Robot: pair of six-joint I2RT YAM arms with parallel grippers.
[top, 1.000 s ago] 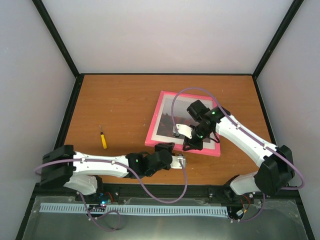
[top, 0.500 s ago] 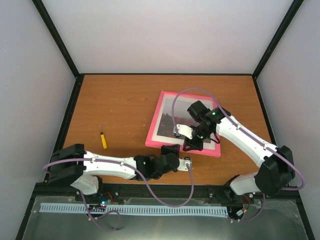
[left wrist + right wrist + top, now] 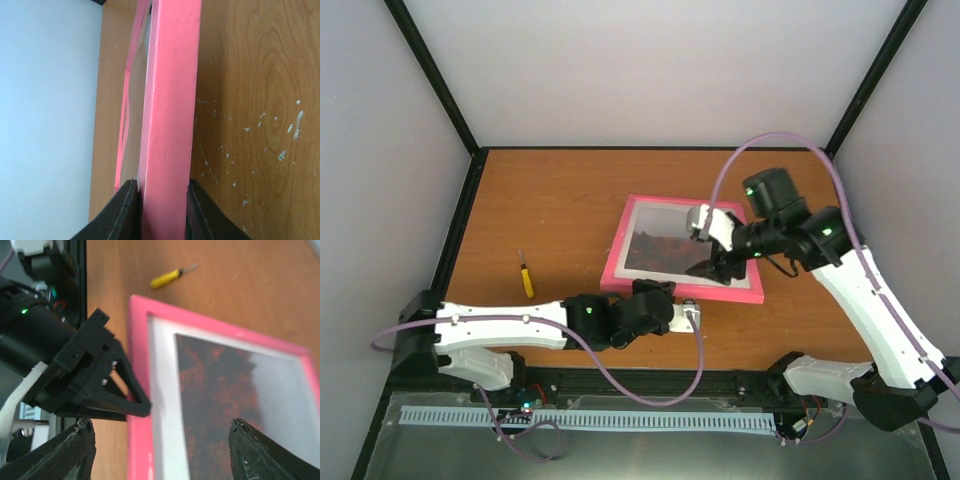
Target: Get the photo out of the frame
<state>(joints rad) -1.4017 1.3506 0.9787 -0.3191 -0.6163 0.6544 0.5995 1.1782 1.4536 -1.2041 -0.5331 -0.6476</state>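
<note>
Right gripper [image 3: 160, 427] has lifted, jaws spread; left gripper [image 3: 162, 185], tips cropped, jaws clenching the frame [image 3: 725, 293].

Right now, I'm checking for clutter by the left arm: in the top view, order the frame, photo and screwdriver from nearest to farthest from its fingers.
1. The frame: near edge sits between the left fingers.
2. The photo: inside the frame, just beyond.
3. The screwdriver: well off to the left.

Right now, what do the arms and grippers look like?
Same build: the left arm and right arm have white links and black joints. A purple cable loops along each. A green light glows on the right. The left gripper and right gripper have black tapered fingers.
</note>
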